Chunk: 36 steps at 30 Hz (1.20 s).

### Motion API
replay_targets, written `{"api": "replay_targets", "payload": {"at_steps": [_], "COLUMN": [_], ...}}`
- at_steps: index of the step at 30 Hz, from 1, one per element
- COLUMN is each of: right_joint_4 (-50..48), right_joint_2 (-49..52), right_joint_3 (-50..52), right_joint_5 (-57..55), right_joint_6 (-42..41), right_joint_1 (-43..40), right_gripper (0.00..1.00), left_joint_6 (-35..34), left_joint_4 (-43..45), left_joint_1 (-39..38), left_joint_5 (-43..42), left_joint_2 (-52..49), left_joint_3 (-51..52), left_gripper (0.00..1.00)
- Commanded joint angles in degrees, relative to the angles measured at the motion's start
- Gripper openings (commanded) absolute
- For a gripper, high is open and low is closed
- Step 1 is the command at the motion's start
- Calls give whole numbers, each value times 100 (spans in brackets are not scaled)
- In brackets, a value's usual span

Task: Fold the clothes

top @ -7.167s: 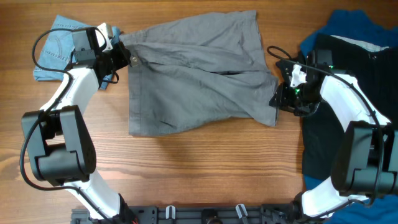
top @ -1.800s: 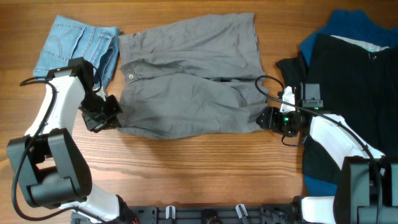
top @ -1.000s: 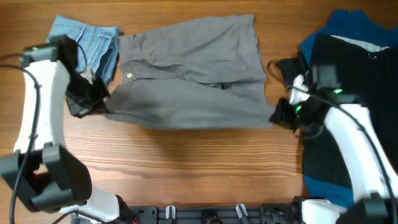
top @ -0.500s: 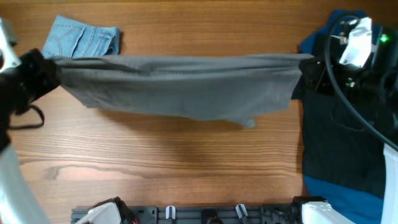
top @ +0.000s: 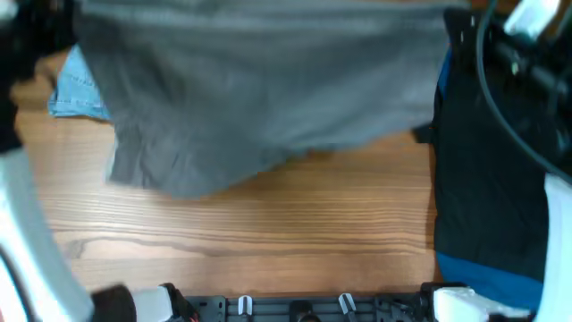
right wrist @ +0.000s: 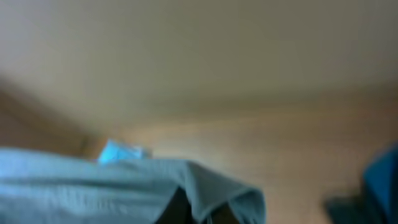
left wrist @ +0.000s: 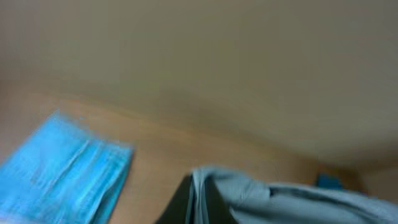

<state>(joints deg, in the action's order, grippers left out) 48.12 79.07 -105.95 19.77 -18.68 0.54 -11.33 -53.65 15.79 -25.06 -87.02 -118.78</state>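
The grey shorts, the clothes [top: 259, 89], hang in the air, stretched wide between both arms and close under the overhead camera, with a lower corner drooping at the left. My left gripper [left wrist: 200, 202] is shut on one end of the grey cloth [left wrist: 280, 199]; its dark fingers pinch a folded edge. My right gripper [right wrist: 199, 210] is shut on the other end [right wrist: 112, 186], a folded corner curling over its fingers. In the overhead view the left gripper [top: 43, 22] and right gripper [top: 461, 34] are blurred at the cloth's top corners.
Small light-blue denim shorts [top: 76, 89] lie on the wooden table [top: 268, 241] at the back left, partly hidden behind the lifted cloth. A black garment [top: 487, 170] over a royal-blue one [top: 487, 273] covers the table's right side.
Both arms have raised the grey shorts higher off the table, toward the camera. The cloth now looks larger, hangs spread out and hides part of the denim shorts.
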Motion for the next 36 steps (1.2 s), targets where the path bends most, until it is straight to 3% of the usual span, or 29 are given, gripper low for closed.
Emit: {"api": "replay_targets", "payload": {"at_steps": [1,4,6,11,13,17,23,28,32,36], "right_joint_4": [-1005,-1309,-1257,201,1163,2660,2774,2728,2671,2330], "right_joint_2": [444,549,546,535,560,562,-101,-861,-461,826], "right_joint_3": [-317,-1051,-1307,-1447,-1447,-1447,-1449,-1447,-1445,-1447], "right_joint_5": [-463,-437,-426,-236,-173,-170,-120,-195,-131,557], "right_joint_6": [-2,-92,-83,525,804,1097,1209,1095,925,800], "right_joint_1": [-214,-496,-741,-907,-903,-903,-903,-903,-903,-903], "right_gripper": [7,9,9,5,4,4,4,4,4,4], "left_joint_6": [-750,-826,-752,120,483,516,509,494,492,494], "left_joint_4": [1714,2577,2457,153,-1091,-2385,-2087,-2081,-2103,-1797], "left_joint_1": [-378,-483,-476,-505,-522,-546,-540,-540,-542,-546], "left_joint_5": [-490,-186,-72,-33,472,1145,1491,2396,2374,1353], "left_joint_2": [-485,-562,-560,-518,-549,-555,446,1246,758,-688], "left_joint_3": [-267,-879,-1207,-1405,-1401,-1399,-1399,-1399,-1338,-1338], "left_gripper": [4,4,4,4,4,4,4,4,4,4]}}
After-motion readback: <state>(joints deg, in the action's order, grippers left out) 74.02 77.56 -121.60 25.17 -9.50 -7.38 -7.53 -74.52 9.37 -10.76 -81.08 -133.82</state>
